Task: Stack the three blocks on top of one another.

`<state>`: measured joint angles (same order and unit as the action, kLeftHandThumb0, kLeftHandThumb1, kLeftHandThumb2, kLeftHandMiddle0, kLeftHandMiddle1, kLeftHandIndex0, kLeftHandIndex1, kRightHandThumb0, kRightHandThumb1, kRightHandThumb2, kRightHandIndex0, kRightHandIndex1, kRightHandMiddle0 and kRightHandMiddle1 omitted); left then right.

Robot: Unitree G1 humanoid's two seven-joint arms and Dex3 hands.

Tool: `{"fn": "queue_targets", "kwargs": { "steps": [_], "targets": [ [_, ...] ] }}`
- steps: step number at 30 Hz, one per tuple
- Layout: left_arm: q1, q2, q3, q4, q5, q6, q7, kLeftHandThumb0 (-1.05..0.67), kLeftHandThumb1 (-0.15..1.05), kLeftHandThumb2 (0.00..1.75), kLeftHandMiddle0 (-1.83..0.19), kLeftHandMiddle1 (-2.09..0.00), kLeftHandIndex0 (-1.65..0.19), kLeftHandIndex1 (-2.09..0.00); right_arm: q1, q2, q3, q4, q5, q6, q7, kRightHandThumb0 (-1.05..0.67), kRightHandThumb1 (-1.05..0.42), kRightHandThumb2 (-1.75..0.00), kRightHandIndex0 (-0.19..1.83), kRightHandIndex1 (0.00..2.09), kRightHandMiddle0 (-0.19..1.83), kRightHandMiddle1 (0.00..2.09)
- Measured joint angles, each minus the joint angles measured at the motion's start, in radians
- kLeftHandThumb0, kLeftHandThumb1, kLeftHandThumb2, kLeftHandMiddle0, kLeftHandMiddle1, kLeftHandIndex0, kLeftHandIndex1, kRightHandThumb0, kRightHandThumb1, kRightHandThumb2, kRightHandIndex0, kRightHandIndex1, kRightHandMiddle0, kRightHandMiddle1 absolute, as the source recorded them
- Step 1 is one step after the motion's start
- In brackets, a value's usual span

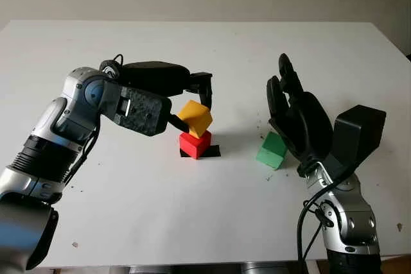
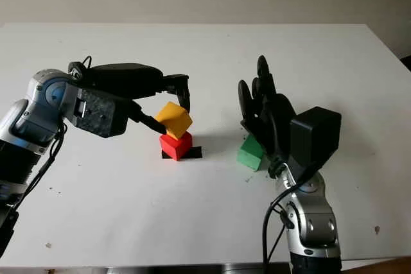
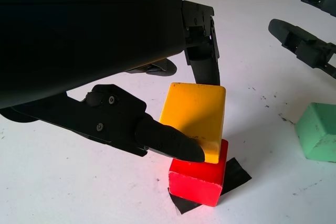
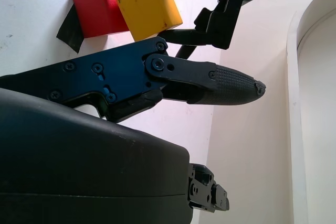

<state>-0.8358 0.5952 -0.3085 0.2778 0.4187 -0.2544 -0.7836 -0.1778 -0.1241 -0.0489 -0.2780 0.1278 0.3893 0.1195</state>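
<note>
A red block [image 1: 196,145] sits on a black tape mark [image 1: 212,151] at the middle of the white table. A yellow block [image 3: 194,116] leans tilted on top of it, one lower edge touching the red top. My left hand [image 1: 194,114] is shut on the yellow block, its thumb [image 3: 168,141] at the near face and a finger [image 3: 202,61] behind the far face. A green block [image 1: 272,151] lies on the table to the right of the stack. My right hand [image 2: 263,110] is open and raised just right of the green block, palm toward it.
The white table [image 1: 192,49] stretches bare behind and to both sides of the blocks. Its front edge runs near the bottom of the head views, and its far edge meets a plain wall. Small dark specks dot the surface near the green block.
</note>
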Motion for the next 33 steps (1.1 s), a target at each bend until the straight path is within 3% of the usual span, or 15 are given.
{"fn": "queue_targets", "kwargs": {
  "steps": [16,22,33],
  "targets": [
    [-0.013,-0.007,-0.009,0.009,0.016,0.006,-0.017,-0.34,1.05,0.23,-0.30,-0.04,-0.05,-1.70,0.001,0.000,0.000,-0.003,-0.001,0.000,0.000,-0.72,-1.05,-0.58,-0.19,0.00,-0.19,0.00],
    [-0.025,-0.007,-0.018,0.010,0.033,0.020,-0.026,-0.36,1.05,0.23,-0.28,-0.04,-0.10,-1.55,0.001,0.000,0.000,-0.005,0.000,0.001,-0.003,-0.72,-1.05,-0.57,-0.19,0.00,-0.19,0.00],
    [-0.026,-0.007,-0.021,0.008,0.047,0.042,-0.032,-0.35,1.05,0.21,-0.23,-0.04,-0.14,-1.47,0.004,0.000,0.000,-0.006,0.002,0.001,0.003,-0.72,-1.05,-0.58,-0.19,0.00,-0.19,0.00]
  ]
}}
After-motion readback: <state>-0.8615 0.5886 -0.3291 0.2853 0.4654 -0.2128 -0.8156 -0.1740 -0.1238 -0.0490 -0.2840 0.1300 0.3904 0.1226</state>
